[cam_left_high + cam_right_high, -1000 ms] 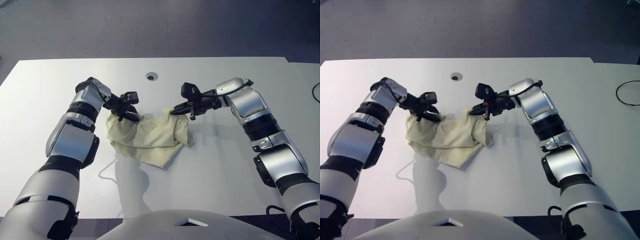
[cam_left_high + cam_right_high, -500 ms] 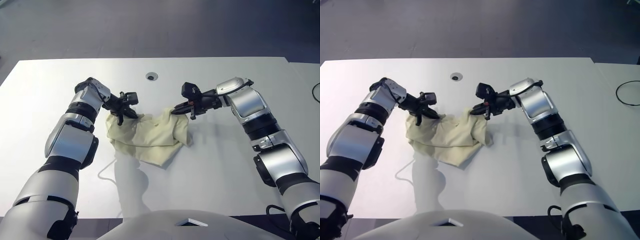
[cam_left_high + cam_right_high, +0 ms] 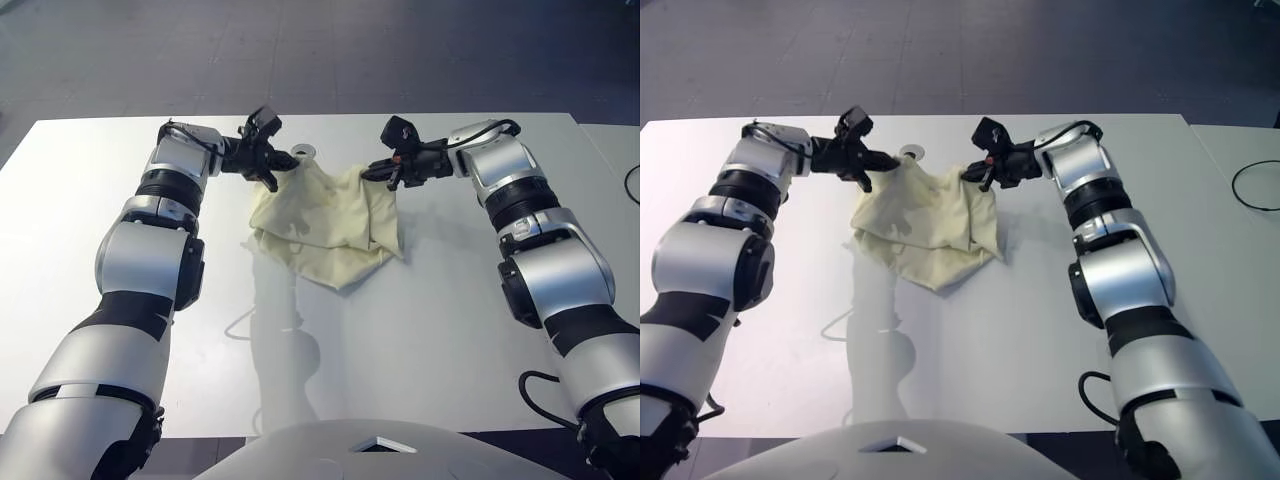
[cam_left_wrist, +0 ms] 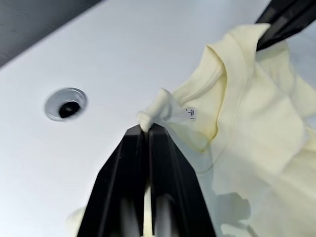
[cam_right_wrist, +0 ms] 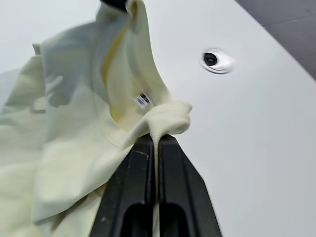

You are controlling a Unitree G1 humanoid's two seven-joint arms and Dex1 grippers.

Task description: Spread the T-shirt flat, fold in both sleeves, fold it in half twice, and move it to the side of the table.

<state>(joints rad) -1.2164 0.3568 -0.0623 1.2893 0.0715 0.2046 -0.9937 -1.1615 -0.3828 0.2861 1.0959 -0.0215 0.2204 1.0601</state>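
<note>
Fabric is pinched in both grippers at the far middle of the white table [image 3: 90, 190]. The pale yellow T-shirt [image 3: 325, 225] stretches between them along its upper edge. The left gripper [image 3: 275, 172] has its two black fingers pressed together on a small bunched knot of cloth at the shirt's left upper corner. In the left wrist view that knot pokes out just past the fingertips [image 4: 142, 129], with the neckline and its small label just beyond. The right gripper [image 3: 375, 172] is likewise clamped tight on a rolled fold of cloth at the right upper corner. In the right wrist view this fold bulges over the tips of the fingers [image 5: 168, 148], and the collar with its label lies beside them.

Both grippers point inward toward each other, with the collar opening sagging between them. From that held edge the rest of the shirt drapes toward the robot. It lies wrinkled and partly doubled over on the table, narrowing to a blunt corner at its near end. A round cable hole [image 4: 65, 103] in the tabletop sits just beyond the shirt's upper edge, near the left gripper and between the two arms. A black cable loop [image 3: 1255, 185] lies well apart on the surface to the right.
</note>
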